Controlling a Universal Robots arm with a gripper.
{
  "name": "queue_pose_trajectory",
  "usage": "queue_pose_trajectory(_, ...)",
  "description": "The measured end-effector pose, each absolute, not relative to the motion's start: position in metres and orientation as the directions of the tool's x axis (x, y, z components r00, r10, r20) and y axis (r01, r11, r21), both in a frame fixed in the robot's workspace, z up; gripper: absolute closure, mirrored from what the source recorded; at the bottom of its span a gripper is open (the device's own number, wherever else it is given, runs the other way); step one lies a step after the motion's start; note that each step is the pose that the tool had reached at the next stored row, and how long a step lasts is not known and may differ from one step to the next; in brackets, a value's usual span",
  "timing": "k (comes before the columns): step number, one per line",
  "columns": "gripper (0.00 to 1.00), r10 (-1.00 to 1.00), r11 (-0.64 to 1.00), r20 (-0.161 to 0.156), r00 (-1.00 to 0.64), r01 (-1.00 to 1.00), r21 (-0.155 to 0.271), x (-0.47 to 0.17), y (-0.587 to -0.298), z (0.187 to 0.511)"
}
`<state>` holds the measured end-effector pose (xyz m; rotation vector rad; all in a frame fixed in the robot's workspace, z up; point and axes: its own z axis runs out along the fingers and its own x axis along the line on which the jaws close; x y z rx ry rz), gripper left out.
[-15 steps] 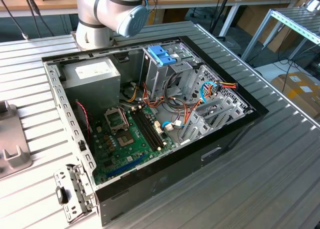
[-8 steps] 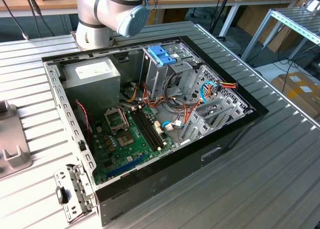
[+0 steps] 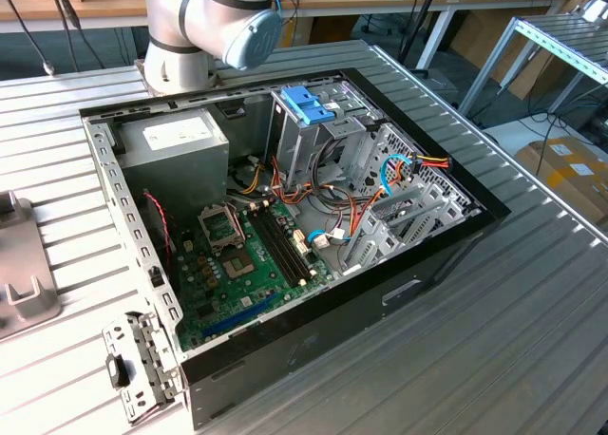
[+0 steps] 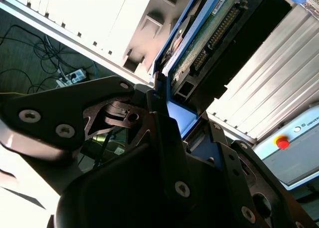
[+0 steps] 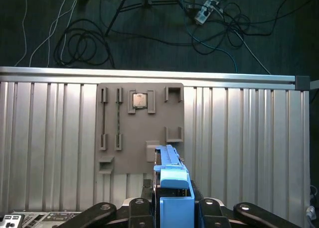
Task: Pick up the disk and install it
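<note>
First wrist view, item 1: the pincer (image 5: 173,195). Its two dark fingers (image 5: 147,189) are clenched on the disk (image 5: 172,168), drawn in to the width of the light blue carrier rail and pressing on either side of it. You see the disk edge-on, reaching straight out from the fingers.

Item 2: the grey parts tray (image 5: 139,133). It lies flat on the ribbed metal counter (image 5: 239,138) beyond the disk, and a square chip (image 5: 139,100) sits in one of its recesses. Past the counter's far edge, cables (image 5: 75,39) lie on a dark floor.

Second wrist view, item 3: the disk (image 4: 209,24) again, showing its green circuit board and connector row. The blue rail is gripped between the fingers (image 4: 162,123) of the pincer (image 4: 187,121). A red button (image 4: 282,142) is on a pale box nearby.

Exterior view, item 4: the open computer case (image 3: 332,321) on the counter (image 3: 494,359). Taking the green motherboard (image 3: 247,264) as centre, you find the grey power-supply box (image 3: 176,141) at about 11 o'clock, and the blue bracket (image 3: 306,104) on the metal drive cage (image 3: 313,145) at about 1 o'clock. The arm's (image 3: 214,27) base stands at 12 o'clock, just behind the case.
</note>
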<state>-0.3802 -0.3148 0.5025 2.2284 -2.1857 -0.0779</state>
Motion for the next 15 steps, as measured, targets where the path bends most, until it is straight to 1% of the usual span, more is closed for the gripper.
queue_pose_trajectory(15,0.63,-1.000,-0.020,-0.022,0.019,-0.999,0.049,-0.359,-0.315,0.503)
